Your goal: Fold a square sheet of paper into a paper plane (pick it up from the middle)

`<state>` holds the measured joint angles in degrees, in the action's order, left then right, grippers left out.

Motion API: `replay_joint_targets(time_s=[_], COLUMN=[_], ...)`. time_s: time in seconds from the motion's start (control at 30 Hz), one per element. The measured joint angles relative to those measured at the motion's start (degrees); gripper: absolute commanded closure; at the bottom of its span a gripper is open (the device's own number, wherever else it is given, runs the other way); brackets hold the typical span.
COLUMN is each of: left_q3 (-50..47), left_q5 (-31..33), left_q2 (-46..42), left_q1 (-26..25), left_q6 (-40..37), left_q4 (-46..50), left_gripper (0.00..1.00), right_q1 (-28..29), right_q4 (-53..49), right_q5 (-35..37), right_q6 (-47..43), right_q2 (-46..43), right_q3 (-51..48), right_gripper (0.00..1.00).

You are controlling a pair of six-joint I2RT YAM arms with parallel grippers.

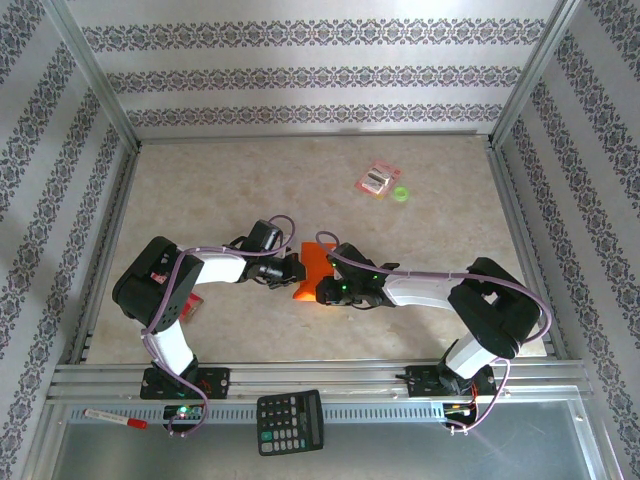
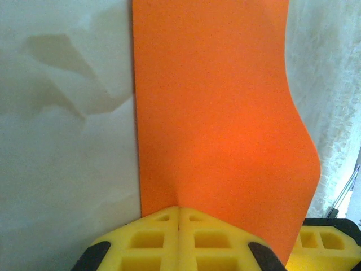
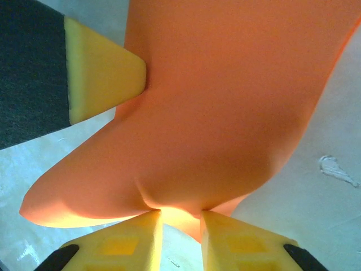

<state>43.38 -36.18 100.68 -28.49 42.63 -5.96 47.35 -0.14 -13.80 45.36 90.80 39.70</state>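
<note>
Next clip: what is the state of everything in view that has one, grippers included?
square sheet of paper: bowed, not flat, pinched by the left gripper.
left gripper: shut on the sheet's edge.
right gripper: part open around a puckered bit of the sheet.
calculator: face up on the metal ledge, untouched.
pink-red packet: lying flat on the table, untouched.
marker: lying on the ledge.

The left arm and right arm bend inward, wrists low and nearly meeting. Left jaws press together on the sheet. Right jaws sit around it with a narrow gap.
</note>
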Motion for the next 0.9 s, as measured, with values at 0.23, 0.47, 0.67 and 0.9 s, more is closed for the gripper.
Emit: replay_joint_targets(time_s=[0.23,0.47,0.67,0.9], left_q3=[0.0,0.0,0.0,0.1], left_q5=[0.0,0.0,0.0,0.4], left_q2=[0.0,0.0,0.0,0.0], left_q1=[0.0,0.0,-0.1,-0.4], left_q6=[0.0,0.0,0.0,-0.2], left_q4=[0.0,0.0,0.0,0.1], left_gripper=[1.00,1.00,1.00,1.00], right_q1=[0.0,-0.3,-0.7,-0.7], right_q4=[0.0,0.8,0.8,0.8], right_q5=[-0.9,-1.3,-1.3,-1.3], right_q6=[-0.3,-0.3,-0.3,-0.3], right_q2=[-0.9,-3.0,-3.7,-5.9], right_q3=[0.0,0.0,-0.5,-1.5], right_gripper=[0.72,0.69,0.65,0.62])
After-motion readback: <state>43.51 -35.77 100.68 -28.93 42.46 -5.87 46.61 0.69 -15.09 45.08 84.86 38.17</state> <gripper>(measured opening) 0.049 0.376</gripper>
